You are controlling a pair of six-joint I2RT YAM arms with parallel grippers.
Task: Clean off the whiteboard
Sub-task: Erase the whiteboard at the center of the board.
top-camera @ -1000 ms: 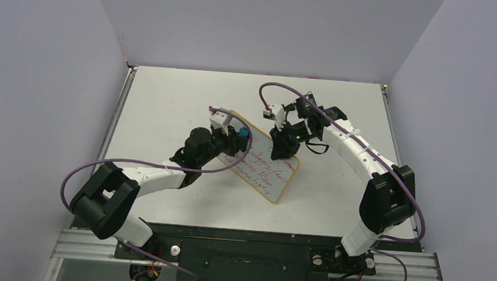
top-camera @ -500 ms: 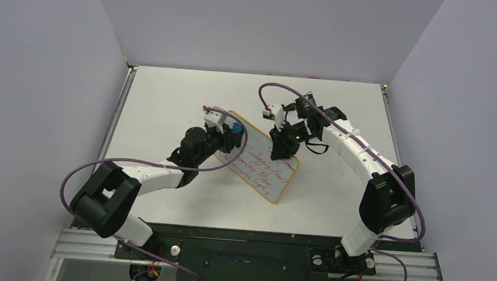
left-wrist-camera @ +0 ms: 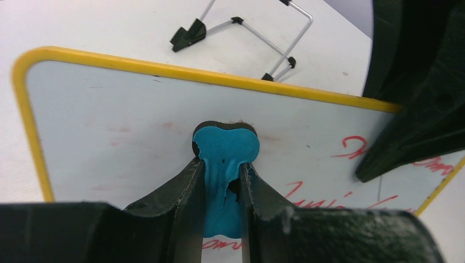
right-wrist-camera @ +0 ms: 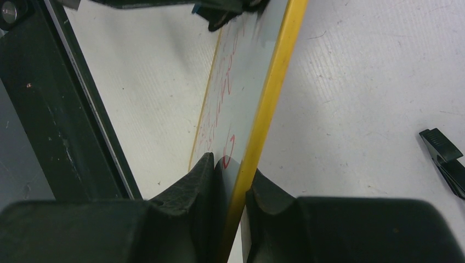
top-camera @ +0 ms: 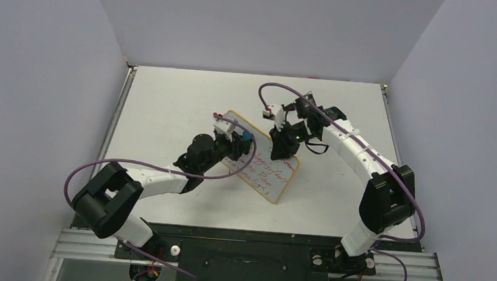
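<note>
At the middle of the table [top-camera: 169, 108], you had the whiteboard [top-camera: 268, 175] sitting between both arms. Your right gripper [top-camera: 282, 151] was pinched tight on its yellow frame [right-wrist-camera: 274, 93] at the far-right edge, with one finger on the face and one behind. Your left gripper [left-wrist-camera: 219, 171] was clamped on the blue eraser [left-wrist-camera: 225, 143], whose dark pad touched the board's upper part. Around the eraser the surface was mostly white with faint red smears, and the red writing [left-wrist-camera: 307, 197] covered the lower part. A wire stand [left-wrist-camera: 249, 33] with black feet lay on the table just behind the board — couldn't tell if it touched.
</note>
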